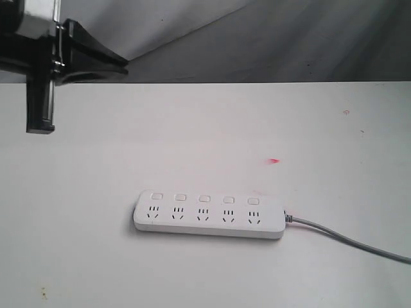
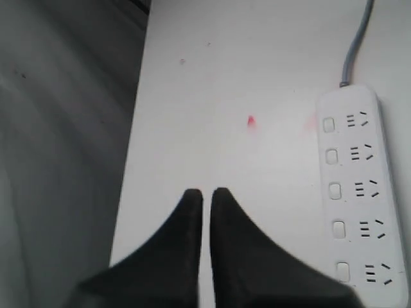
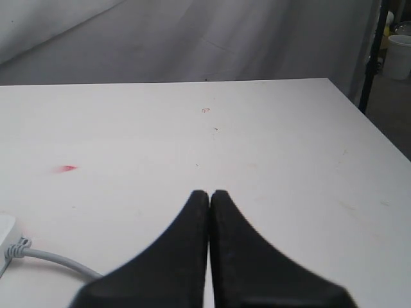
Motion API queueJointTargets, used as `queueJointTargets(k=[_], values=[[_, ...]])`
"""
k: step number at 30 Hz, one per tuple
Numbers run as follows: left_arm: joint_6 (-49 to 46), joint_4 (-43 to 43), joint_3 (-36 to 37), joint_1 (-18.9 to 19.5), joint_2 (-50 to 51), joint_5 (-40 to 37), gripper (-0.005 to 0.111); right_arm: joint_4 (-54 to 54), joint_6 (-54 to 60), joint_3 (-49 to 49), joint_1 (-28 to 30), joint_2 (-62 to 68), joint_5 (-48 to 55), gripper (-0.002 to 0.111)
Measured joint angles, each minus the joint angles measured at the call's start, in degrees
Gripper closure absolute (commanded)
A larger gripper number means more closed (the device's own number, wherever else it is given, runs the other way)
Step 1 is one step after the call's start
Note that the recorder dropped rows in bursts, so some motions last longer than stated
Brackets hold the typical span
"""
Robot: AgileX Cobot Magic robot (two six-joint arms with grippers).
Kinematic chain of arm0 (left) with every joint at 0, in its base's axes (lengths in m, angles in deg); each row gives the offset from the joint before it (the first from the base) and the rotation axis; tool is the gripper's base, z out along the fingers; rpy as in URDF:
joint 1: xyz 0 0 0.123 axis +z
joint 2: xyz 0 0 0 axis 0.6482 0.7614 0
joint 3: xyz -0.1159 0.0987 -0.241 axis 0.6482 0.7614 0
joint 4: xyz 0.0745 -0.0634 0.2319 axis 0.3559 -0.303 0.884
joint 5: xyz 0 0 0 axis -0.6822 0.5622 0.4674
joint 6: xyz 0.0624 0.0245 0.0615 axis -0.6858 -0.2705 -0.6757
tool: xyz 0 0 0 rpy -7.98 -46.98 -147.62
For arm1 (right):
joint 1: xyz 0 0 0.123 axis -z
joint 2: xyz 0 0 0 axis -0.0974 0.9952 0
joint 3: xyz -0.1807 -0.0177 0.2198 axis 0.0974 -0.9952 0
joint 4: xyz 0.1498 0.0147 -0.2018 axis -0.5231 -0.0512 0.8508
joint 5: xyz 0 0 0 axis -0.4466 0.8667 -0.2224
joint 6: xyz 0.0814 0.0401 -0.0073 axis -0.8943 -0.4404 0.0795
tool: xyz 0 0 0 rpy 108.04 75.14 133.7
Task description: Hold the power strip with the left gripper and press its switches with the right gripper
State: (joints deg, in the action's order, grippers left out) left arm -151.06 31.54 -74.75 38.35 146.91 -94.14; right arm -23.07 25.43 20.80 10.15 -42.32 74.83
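Note:
The white power strip (image 1: 209, 216) lies flat on the white table (image 1: 205, 128), with its grey cord (image 1: 350, 240) trailing off to the right. Its switches (image 1: 203, 198) run in a row above the sockets. My left gripper (image 1: 125, 64) hangs high at the back left, far from the strip. In the left wrist view the gripper (image 2: 207, 192) is shut with only a slim gap and holds nothing, and the strip (image 2: 359, 192) lies off to one side. My right gripper (image 3: 210, 192) is shut and empty over bare table. It sees the cord and just the end of the strip and is out of the exterior view.
A small red mark (image 1: 274, 160) sits on the table behind the strip. Grey cloth (image 1: 289, 38) hangs behind the table's back edge. Past the table's right edge stand a black pole (image 3: 374, 58) and a white bucket (image 3: 399, 56).

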Motion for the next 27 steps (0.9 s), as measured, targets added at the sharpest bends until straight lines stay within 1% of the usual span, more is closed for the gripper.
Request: queueJointTargets(k=[4,9,13,18,21,23,27], values=[[2.3,0.0,0.0,0.0,-5.5,-0.1,0.106,0.0,0.0,0.0,0.0,0.0,0.0,0.108],[13.3,0.0,0.0,0.0,-11.8,-0.1,0.106,0.0,0.0,0.0,0.0,0.0,0.0,0.108],[28.4,0.0,0.0,0.0,-16.1,-0.2,0.106,0.0,0.0,0.0,0.0,0.0,0.0,0.108],[52.9,0.0,0.0,0.0,-21.5,-0.3,0.106,0.0,0.0,0.0,0.0,0.0,0.0,0.108],[62.4,0.0,0.0,0.0,-24.9,-0.3,0.106,0.0,0.0,0.0,0.0,0.0,0.0,0.108],[65.4,0.0,0.0,0.0,-27.6,-0.4,0.106,0.0,0.0,0.0,0.0,0.0,0.0,0.108],[67.0,0.0,0.0,0.0,-32.5,-0.4,0.106,0.0,0.0,0.0,0.0,0.0,0.0,0.108]])
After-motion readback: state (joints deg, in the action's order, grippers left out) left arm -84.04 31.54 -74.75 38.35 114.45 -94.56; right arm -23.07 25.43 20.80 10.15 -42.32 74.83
